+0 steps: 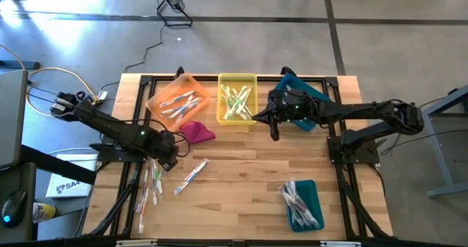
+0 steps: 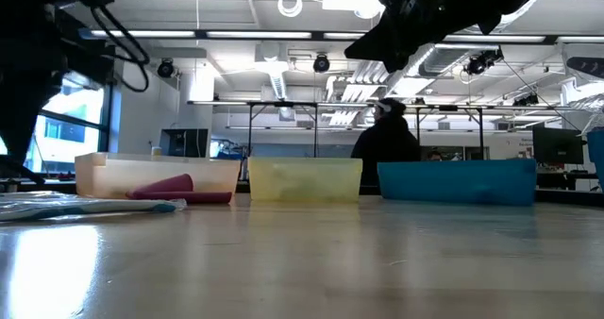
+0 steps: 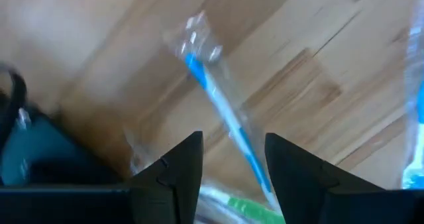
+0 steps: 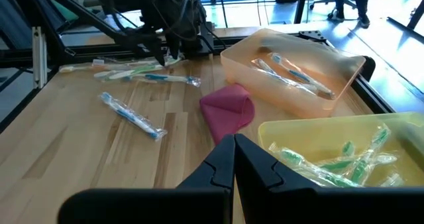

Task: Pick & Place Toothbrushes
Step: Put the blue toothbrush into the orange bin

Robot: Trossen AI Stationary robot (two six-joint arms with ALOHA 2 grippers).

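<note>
Low over the desk (image 1: 248, 174), left hand (image 3: 232, 161) hangs parted above a blue toothbrush (image 3: 222, 114), seemingly wrapped; right hand (image 4: 233, 159), fingers pressed together, hovers beside the yellow bin (image 1: 237, 80)

A light wooden plank table (image 1: 248, 181) carries everything here. At its far edge sits a yellow rectangular plastic bin (image 1: 237, 99), the landmark for the rest. Just to its left, tilted at an angle, lies an orange translucent plastic bin (image 1: 178, 99). A crumpled magenta cloth lump (image 1: 197, 132) rests on the table just in front of the orange bin, near the yellow bin's front left corner. To the yellow bin's right stands a teal plastic bin (image 1: 301, 93), partly hidden. A second teal plastic bin (image 1: 302, 203) lies well apart, toward the near right of the table. Behind the yellow bin, beyond the table, a person in dark clothing (image 2: 386, 135) stands.
</note>
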